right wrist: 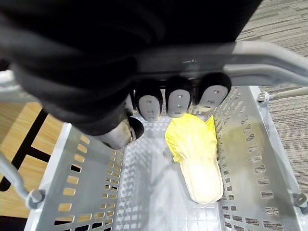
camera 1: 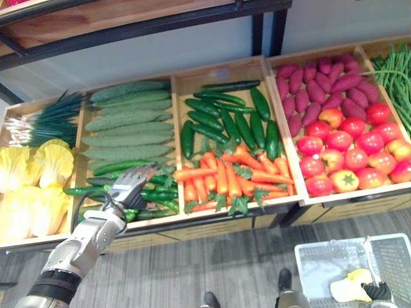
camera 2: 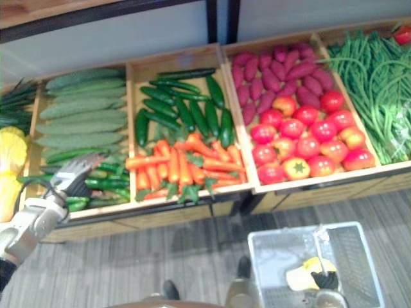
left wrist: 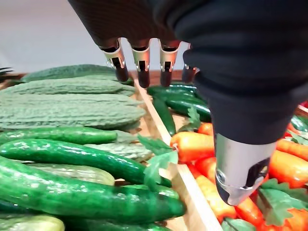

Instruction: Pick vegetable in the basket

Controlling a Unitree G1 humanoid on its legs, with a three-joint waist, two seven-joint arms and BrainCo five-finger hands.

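My left hand (camera 1: pixel 128 187) hangs open just above the dark green cucumbers (camera 1: pixel 157 192) at the front of the second crate, its fingers (left wrist: pixel 142 60) straight and holding nothing. Pale bitter gourds (camera 1: pixel 128 122) lie behind the cucumbers (left wrist: pixel 72 192), and carrots (camera 1: pixel 225 176) fill the front of the crate to the right. At the lower right, my right hand (right wrist: pixel 178 101) is curled round the grey handle (right wrist: pixel 269 60) of the grey plastic basket (camera 1: pixel 350 240). One yellow cabbage (right wrist: pixel 197 159) lies on the basket's floor.
The sloping wooden display holds green onions (camera 1: pixel 38 122) and yellow cabbages (camera 1: pixel 32 186) at the far left, tomatoes (camera 1: pixel 350 151) and purple sweet potatoes (camera 1: pixel 321 86) to the right, and green beans (camera 1: pixel 395 77) beyond. A dark-framed shelf (camera 1: pixel 128 29) runs overhead. Grey floor lies in front.
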